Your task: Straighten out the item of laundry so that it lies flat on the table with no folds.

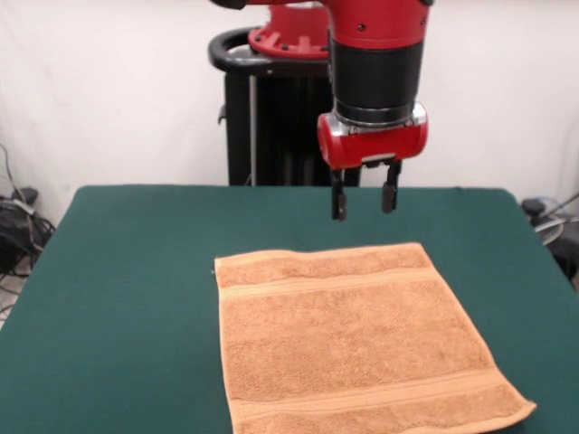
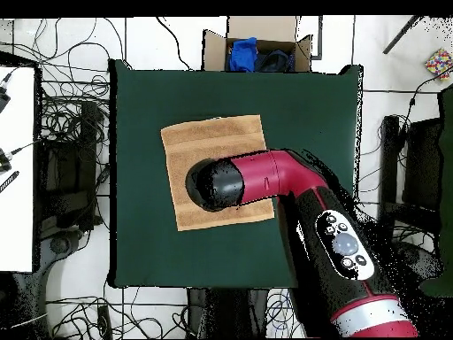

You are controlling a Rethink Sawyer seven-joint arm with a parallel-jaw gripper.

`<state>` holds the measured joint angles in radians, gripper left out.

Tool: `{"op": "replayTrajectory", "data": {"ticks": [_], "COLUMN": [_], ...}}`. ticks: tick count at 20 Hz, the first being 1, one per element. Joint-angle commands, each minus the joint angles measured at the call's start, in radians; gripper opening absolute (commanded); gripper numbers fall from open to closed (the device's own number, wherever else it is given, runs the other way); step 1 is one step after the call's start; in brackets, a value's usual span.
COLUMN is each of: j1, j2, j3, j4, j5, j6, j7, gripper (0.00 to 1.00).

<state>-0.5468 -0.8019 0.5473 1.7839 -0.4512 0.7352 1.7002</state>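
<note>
Front camera low across the table (image 1: 109, 271), facing the pedestal (image 1: 271, 117), overhead camera straight down, both sharing towel (image 1: 353, 334)

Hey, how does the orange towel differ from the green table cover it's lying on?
The orange-tan terry towel is far smaller than the dark green felt-covered table, filling only part of its middle. The towel shows paler woven bands near two edges; the table cover is plain. The towel sits slightly turned, its edges not parallel to the table's. The towel looks looped and fluffy, the table cover smooth. Both lie flat, with no folds visible.
</note>
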Motion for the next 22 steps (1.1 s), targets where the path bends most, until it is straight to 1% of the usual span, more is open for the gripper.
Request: {"op": "replayTrajectory", "data": {"ticks": [1, 5, 9, 14, 22], "j1": [0.025, 0.022, 0.036, 0.043, 0.055], "j2": [-0.017, -0.002, 0.011, 0.050, 0.052], "j3": [-0.013, -0.014, -0.021, -0.024, -0.027], "j4": [0.019, 0.015, 0.005, -0.039, -0.071], "j5": [0.023, 0.017, 0.010, 0.001, 0.001], "j6": [0.013, 0.000, -0.008, -0.006, 0.018], "j7": [0.054, 0.052, 0.065, 0.058, 0.050], "gripper": [1.00, 1.00, 1.00, 1.00, 1.00]}}
